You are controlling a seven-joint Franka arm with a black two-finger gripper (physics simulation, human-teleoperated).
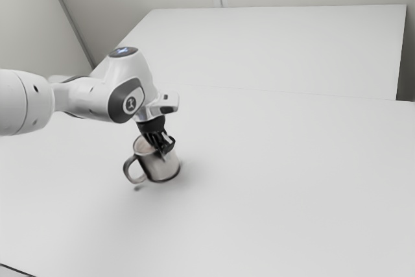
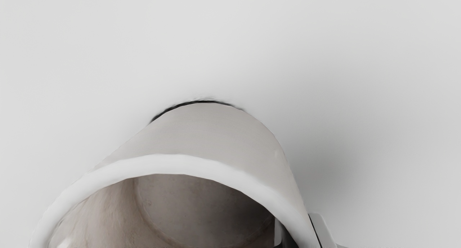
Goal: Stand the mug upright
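Note:
The gripper (image 1: pixel 164 152) is at the mug's rim, on the side away from the handle. The metallic grey mug (image 1: pixel 159 167) leans slightly, its mouth tipped toward the exterior view's left and its base low over the table. Its handle (image 1: pixel 128 168) faces the exterior view's left. In the wrist view, the gripper (image 2: pixel 300 231) has one finger inside the mug (image 2: pixel 216 132) and the other against its outside, with the wall held between them. The mug's pale rim (image 2: pixel 173 164) and part of its hollow inside are visible.
The mug is over a broad white table (image 1: pixel 279 180). Behind it, another white surface (image 1: pixel 285 47) extends toward the pale walls. A soft shadow lies beside the mug, and a small dark one is below the handle.

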